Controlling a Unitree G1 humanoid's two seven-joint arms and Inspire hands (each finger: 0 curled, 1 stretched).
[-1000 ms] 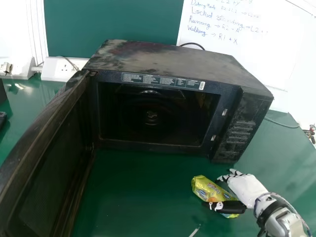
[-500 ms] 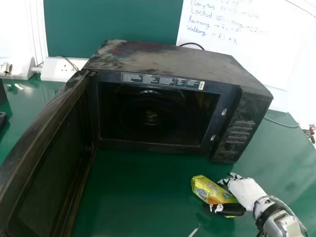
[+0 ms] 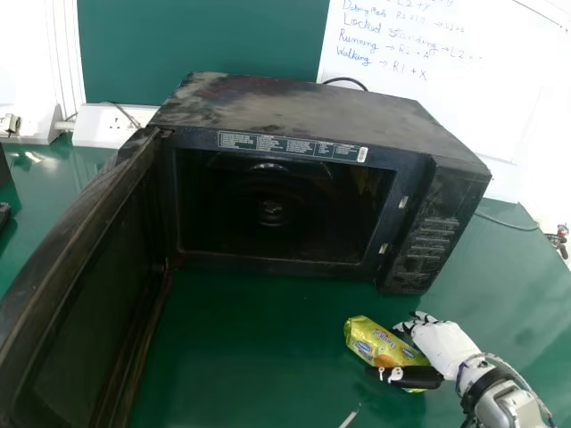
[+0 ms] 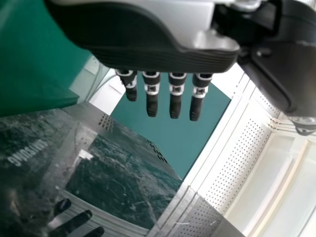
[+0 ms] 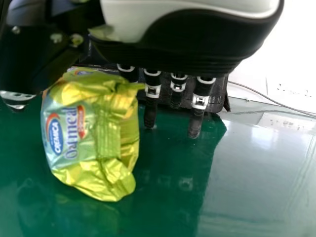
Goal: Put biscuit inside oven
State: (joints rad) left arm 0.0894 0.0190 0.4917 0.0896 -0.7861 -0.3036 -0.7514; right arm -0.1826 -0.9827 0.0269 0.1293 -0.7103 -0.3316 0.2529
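- Table, green and glossy [image 3: 268, 312], spreads across the scene beneath everything
- Left hand [image 4: 158, 54], in the left wrist view, is released: its dark fingers hang straight and have nothing in them
- White socket box [image 3: 107, 127] sits at the far left, beside a green wall panel [image 3: 205, 45]
- Oven door [image 3: 89, 267], dark and scuffed, stands wide open on the left, swung toward the near side
- Black oven [image 3: 294, 102] fills the far middle, its cavity [image 3: 277, 214] facing the near side, its control panel [image 3: 428, 236] on the right
- Thin pale strip [image 3: 350, 417] lies at the near edge, right of the middle
- Biscuit packet [image 3: 379, 343], yellow-green and crinkled, is outside the oven, at the near right before its control panel end
- Right hand [image 3: 443, 346], white and black, is at the packet's right end, not clenched: the packet is between thumb [image 3: 410, 376] and fingers, which stay straight rather than wrapped round it
- Whiteboard [image 3: 464, 116] with blue handwriting stands at the far right, behind the oven
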